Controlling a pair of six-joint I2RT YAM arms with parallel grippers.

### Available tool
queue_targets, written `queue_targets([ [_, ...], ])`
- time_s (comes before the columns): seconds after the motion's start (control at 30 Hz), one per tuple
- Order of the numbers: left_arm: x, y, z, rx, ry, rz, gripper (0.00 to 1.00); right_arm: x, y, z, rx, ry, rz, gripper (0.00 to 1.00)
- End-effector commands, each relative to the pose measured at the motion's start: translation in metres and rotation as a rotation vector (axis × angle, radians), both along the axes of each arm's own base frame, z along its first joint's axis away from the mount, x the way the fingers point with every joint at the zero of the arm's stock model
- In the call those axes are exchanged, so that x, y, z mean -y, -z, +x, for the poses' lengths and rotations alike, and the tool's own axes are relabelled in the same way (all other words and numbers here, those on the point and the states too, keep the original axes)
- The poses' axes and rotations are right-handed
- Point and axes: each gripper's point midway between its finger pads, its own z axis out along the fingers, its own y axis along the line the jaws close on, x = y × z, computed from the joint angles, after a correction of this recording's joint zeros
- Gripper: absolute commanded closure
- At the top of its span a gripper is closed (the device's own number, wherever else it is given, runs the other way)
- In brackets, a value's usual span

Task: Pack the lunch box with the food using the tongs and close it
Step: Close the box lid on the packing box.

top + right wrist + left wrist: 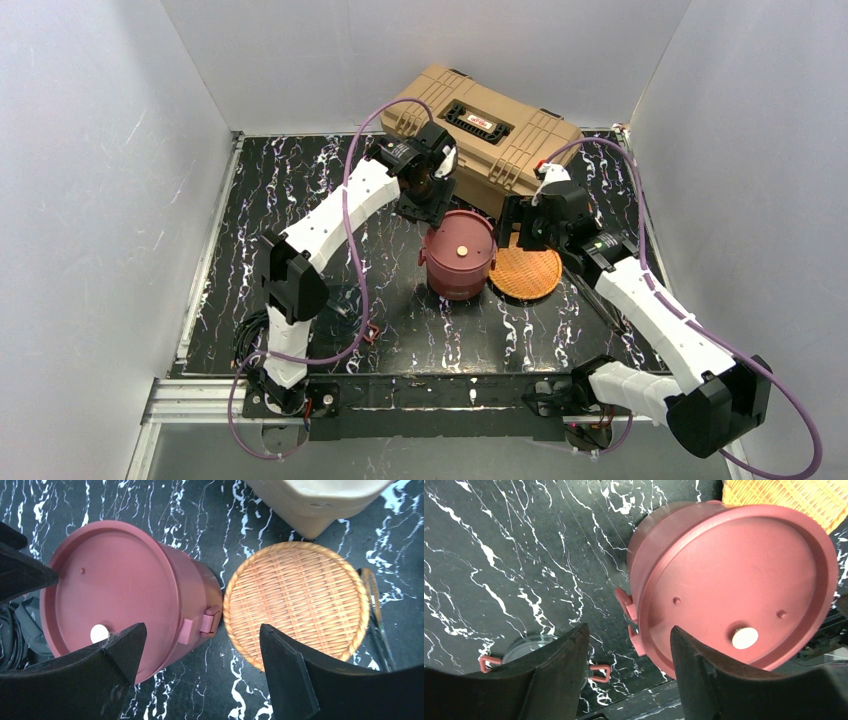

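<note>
Standing lidded on the table (300,200), the lunch box (459,255) sits between both empty hands: left hand (628,630), part-open, just behind it; right hand (202,627), wide, over its latch side beside the woven plate (526,272).

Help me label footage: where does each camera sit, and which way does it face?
Top external: above and behind the bases, looking down; both arms show.
Left wrist: on the left arm, facing the lunch box lid; left gripper shows.
Right wrist: above lunch box and woven plate, facing down; right gripper shows.
Shared: lunch box, all three.
</note>
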Motion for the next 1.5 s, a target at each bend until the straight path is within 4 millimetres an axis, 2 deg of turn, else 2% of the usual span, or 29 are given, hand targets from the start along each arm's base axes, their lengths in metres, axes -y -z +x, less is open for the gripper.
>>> queue_targets([
  [0.0, -0.005, -0.04, -0.014, 0.075, -0.003, -0.092, 0.37, -0.014, -0.002, 0.0, 0.009, -0.074, 0.037, 0.08],
  [0.2, -0.015, -0.05, -0.019, 0.134, -0.03, -0.147, 0.17, -0.014, 0.006, -0.002, -0.007, -0.086, 0.024, 0.07],
  [0.33, -0.031, -0.047, -0.025, 0.149, -0.076, -0.188, 0.1, -0.019, 0.01, -0.006, -0.026, -0.121, 0.035, 0.07],
  [0.57, -0.075, -0.03, -0.041, 0.079, -0.215, -0.314, 0.08, -0.02, 0.019, -0.006, -0.056, -0.126, 0.028, 0.07],
  [0.73, -0.108, -0.013, -0.052, 0.051, -0.29, -0.312, 0.07, -0.023, 0.03, -0.009, -0.095, -0.14, 0.021, 0.07],
  [0.97, -0.138, 0.02, -0.068, -0.018, -0.38, -0.279, 0.06, -0.019, 0.045, -0.016, -0.154, -0.147, -0.033, 0.09],
  [1.1, -0.155, 0.036, -0.081, -0.05, -0.446, -0.269, 0.06, -0.009, 0.055, -0.02, -0.186, -0.119, -0.087, 0.11],
  [1.27, -0.172, 0.05, -0.105, -0.081, -0.528, -0.238, 0.06, 0.002, 0.048, -0.019, -0.166, -0.078, -0.125, 0.11],
  [1.47, -0.184, 0.066, -0.133, -0.12, -0.604, -0.219, 0.07, -0.01, 0.031, -0.018, -0.139, -0.121, -0.075, 0.09],
])
